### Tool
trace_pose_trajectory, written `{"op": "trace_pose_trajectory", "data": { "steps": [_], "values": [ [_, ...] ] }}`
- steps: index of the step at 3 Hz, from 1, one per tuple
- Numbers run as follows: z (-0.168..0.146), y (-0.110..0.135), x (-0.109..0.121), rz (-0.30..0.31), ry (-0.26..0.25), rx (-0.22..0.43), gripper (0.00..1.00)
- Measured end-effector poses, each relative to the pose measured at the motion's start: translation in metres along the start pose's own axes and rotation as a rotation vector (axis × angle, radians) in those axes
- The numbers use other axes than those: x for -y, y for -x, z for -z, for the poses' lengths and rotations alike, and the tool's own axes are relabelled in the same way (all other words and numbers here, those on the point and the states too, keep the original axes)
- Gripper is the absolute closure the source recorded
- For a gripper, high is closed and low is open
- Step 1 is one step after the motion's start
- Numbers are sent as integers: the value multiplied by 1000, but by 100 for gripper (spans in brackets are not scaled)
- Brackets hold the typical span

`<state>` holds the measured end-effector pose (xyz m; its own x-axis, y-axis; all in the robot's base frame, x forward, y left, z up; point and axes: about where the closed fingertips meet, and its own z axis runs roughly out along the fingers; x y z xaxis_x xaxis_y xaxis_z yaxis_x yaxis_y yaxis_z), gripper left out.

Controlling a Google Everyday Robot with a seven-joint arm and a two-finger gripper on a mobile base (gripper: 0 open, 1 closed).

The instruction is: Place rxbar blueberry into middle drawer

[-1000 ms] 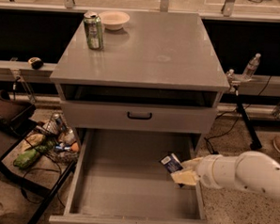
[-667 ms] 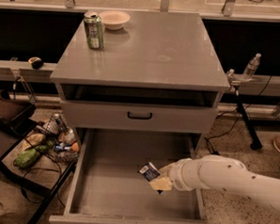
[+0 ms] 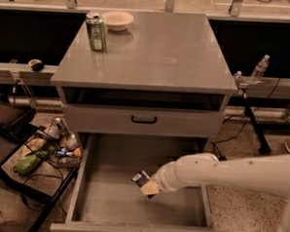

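Note:
The rxbar blueberry (image 3: 140, 178), a small dark blue bar with pale markings, sits at the tip of my gripper (image 3: 149, 187). The gripper is shut on it and holds it tilted just above the floor of the middle drawer (image 3: 106, 204). That wide grey tray is pulled fully out at the bottom of the cabinet. My white arm (image 3: 220, 171) reaches in from the right over the drawer's right wall. The bar hangs near the drawer's middle, a little right of centre. I cannot tell if it touches the floor.
A green can (image 3: 96, 31) and a white bowl (image 3: 118, 20) stand at the back left of the cabinet top (image 3: 163, 55). A shut drawer front with a black handle (image 3: 144, 120) lies above the open drawer. Clutter (image 3: 48, 144) lies on the floor at left. A water bottle (image 3: 259, 69) stands at right.
My gripper has carried the bar leftward from the drawer's right side to near its middle and slightly lower. The drawer, can and bowl have not moved.

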<state>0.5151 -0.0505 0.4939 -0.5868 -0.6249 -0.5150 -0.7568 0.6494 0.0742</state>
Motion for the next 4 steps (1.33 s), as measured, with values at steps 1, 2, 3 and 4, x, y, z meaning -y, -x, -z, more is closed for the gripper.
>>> {"op": "trace_pose_trajectory", "data": {
  "steps": [1,2,3,4],
  "values": [
    [-48,25,-18,-9,64,-51,100],
    [-80,40,-32,-24,113,-81,100],
    [-97,48,-40,-33,141,-97,100],
    [-98,48,-41,-33,141,-97,81]
  ]
}}
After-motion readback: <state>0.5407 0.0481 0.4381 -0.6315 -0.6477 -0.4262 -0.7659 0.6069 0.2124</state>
